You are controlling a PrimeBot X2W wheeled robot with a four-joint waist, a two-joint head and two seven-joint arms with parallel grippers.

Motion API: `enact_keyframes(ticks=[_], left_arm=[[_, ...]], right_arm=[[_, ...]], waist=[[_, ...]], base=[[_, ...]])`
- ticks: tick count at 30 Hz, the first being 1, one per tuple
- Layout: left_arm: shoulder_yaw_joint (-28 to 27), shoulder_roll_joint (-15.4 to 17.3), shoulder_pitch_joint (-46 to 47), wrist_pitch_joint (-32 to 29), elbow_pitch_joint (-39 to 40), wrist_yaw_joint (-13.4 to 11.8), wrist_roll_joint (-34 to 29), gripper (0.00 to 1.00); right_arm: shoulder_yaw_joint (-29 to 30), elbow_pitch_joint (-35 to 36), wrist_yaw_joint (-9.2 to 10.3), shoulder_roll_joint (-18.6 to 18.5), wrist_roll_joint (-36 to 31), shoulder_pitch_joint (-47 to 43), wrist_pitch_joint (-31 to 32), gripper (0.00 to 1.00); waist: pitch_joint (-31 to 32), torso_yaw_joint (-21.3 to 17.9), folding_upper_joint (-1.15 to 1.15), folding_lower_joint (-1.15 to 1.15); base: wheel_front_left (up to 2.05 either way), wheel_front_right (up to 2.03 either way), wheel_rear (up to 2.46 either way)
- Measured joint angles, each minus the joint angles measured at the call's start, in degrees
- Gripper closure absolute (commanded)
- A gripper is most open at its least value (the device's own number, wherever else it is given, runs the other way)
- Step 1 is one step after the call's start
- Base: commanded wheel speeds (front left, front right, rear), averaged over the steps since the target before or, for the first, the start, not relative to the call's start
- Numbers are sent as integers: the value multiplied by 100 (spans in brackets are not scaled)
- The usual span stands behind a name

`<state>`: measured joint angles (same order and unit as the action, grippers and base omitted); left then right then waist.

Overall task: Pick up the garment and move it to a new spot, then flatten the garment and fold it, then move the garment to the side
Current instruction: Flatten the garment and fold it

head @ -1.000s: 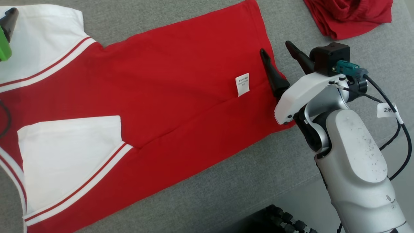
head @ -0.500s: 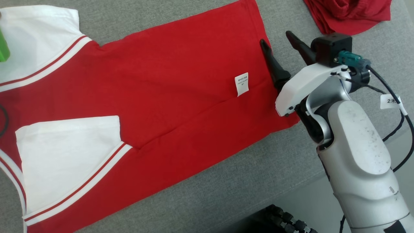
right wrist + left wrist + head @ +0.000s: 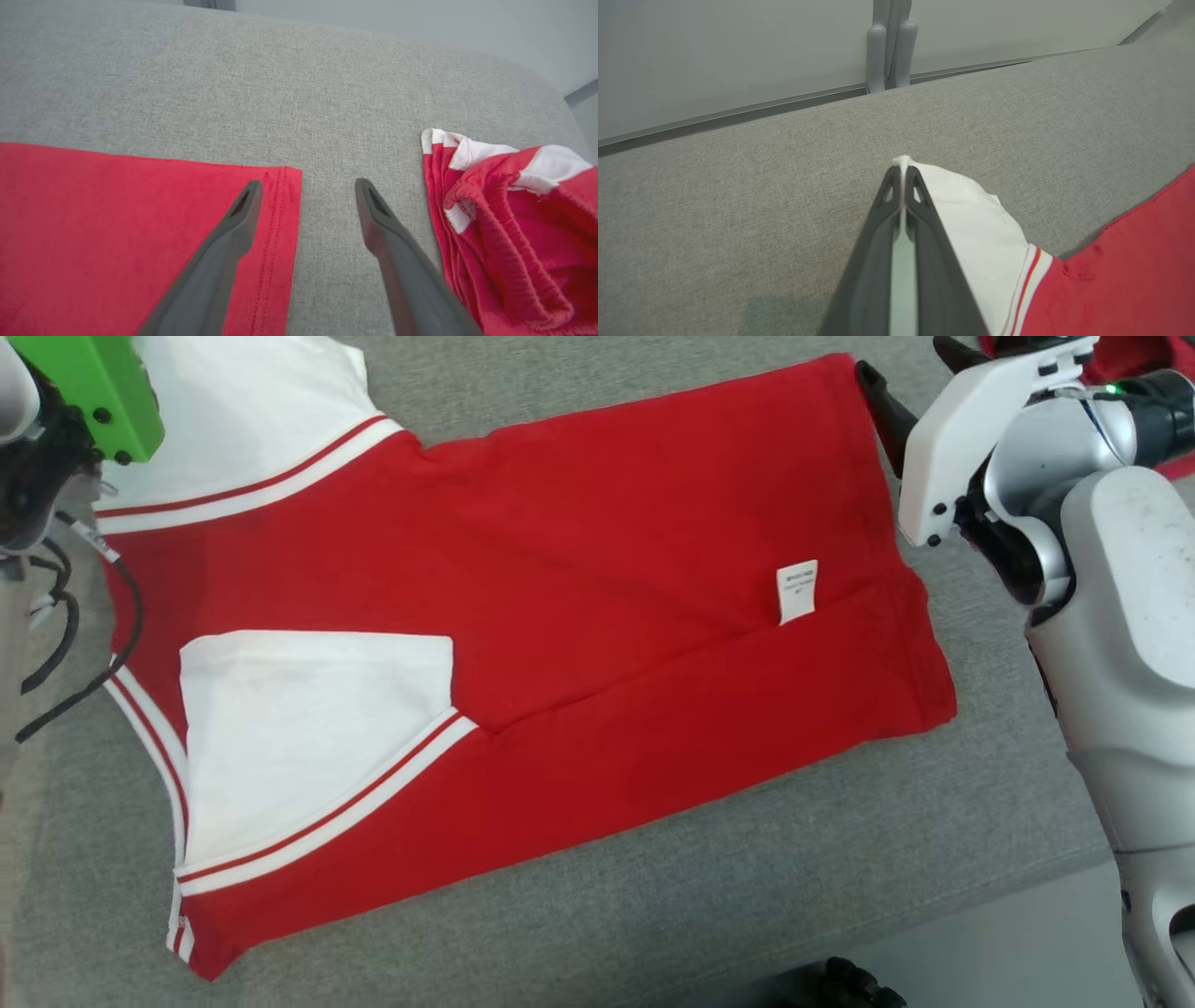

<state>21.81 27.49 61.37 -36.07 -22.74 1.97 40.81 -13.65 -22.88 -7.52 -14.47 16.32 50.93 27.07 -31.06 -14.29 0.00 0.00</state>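
Observation:
The garment (image 3: pixel 607 569) is a red shirt with white sleeves, lying spread on the grey table (image 3: pixel 747 896), one side folded over and a white label (image 3: pixel 796 590) showing. My left gripper (image 3: pixel 903 175) is shut on the tip of the far white sleeve (image 3: pixel 971 210), with a bit of white cloth poking past its fingertips. Its green wrist part (image 3: pixel 93 392) sits at the head view's top left. My right gripper (image 3: pixel 306 186) is open over the garment's far hem corner (image 3: pixel 280 177), one finger above the red cloth and the other above bare table.
A second red and white garment (image 3: pixel 504 224) lies bunched just right of my right gripper. The table's front edge (image 3: pixel 934 915) runs along the lower right of the head view. A pale wall (image 3: pixel 738 56) stands beyond the far edge.
The head camera has shifted, so the whole picture slid right. Relative to the shirt, my right gripper has moved along the hem to the far corner. More of the left arm's green part now shows.

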Motion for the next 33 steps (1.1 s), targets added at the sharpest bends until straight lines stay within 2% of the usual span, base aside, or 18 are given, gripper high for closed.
enact_keyframes(ticks=[11,12,15,18,19,20,29,33], left_arm=[[146,-304,-7,285,156,115,73,100],[151,-310,-7,297,153,136,93,100],[171,-332,-8,346,131,163,100,100],[165,-337,-7,389,98,178,131,100],[168,-338,-7,401,77,180,132,100],[168,-338,-7,423,67,180,133,100],[172,-332,-219,722,132,264,181,100],[168,-321,-566,909,344,302,235,100]], right_arm=[[-62,-1237,-1,-243,110,525,447,0],[-65,-1299,-1,-259,124,571,445,6],[-153,-1470,-2,-288,185,675,445,52],[-242,-1624,-2,-292,274,783,411,72],[-246,-1681,-2,-294,275,826,385,91],[-248,-1716,-3,-292,274,847,337,100],[-345,-1786,-3,-263,275,826,-372,100],[-511,-1659,-3,-380,355,531,-672,100]], waist=[[-70,616,0,0],[-74,654,0,0],[-84,734,0,0],[-107,774,0,0],[-113,782,0,0],[-112,785,0,0],[115,779,0,0],[330,791,0,0]], base=[[0,0,0],[0,0,0],[0,0,0],[0,0,0],[0,0,0],[0,0,0],[0,0,0],[0,0,0]])
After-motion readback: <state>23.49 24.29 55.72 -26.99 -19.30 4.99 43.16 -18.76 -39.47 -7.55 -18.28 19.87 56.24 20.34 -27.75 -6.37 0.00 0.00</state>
